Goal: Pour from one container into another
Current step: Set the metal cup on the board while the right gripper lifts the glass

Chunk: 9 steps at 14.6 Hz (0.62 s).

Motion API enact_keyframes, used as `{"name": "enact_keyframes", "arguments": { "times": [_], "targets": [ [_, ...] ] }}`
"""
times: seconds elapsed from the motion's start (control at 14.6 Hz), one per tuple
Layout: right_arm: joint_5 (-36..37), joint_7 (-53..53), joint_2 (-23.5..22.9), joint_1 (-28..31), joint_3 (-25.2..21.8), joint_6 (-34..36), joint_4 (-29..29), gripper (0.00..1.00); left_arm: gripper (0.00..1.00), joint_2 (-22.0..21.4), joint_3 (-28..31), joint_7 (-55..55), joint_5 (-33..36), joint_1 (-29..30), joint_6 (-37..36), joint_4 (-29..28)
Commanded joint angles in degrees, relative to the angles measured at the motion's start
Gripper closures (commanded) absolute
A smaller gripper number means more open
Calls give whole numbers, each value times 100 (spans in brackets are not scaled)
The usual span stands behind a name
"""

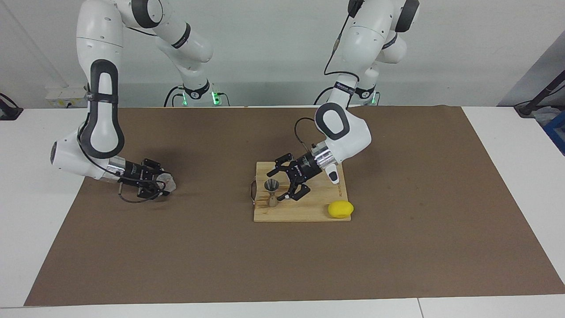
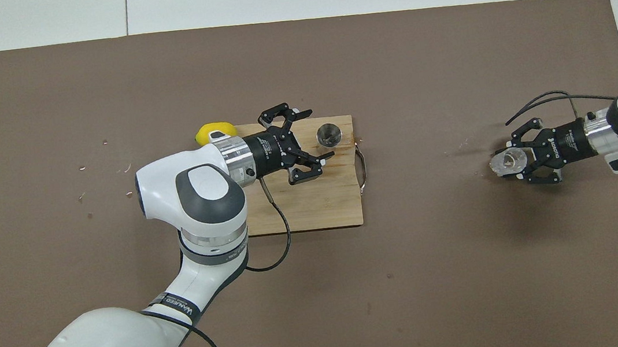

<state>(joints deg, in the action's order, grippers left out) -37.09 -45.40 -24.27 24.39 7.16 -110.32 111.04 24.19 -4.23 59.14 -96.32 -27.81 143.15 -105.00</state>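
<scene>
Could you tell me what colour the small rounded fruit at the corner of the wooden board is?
The rounded lemon is plain yellow, clearest in the facing view.

1. A large brown mat (image 1: 397,247) covered most of a white table (image 1: 26,176), whose bare surface showed around the mat's edges
2. A rectangular wooden cutting board (image 2: 318,201) lay flat near the middle of the mat, with a thin metal handle loop (image 2: 363,170) on the short edge toward the right arm's end of the table
3. A yellow lemon (image 1: 340,209) rested at the board's corner, toward the left arm's end
</scene>
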Motion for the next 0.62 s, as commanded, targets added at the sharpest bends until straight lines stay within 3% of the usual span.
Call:
{"name": "enact_keyframes", "arguments": {
  "times": [0.0,0.27,0.55],
  "targets": [
    [-202,120,299,22,31,-77,129,100,0,-178,-7,18,341,512,-838,-73],
    [-202,-555,729,-275,31,-174,102,100,0,-301,-34,18,727,970,-1622,-161],
    [-167,-1408,967,-821,23,-183,-90,100,0,-293,-78,27,1877,1654,-2606,102]
  ]
}}
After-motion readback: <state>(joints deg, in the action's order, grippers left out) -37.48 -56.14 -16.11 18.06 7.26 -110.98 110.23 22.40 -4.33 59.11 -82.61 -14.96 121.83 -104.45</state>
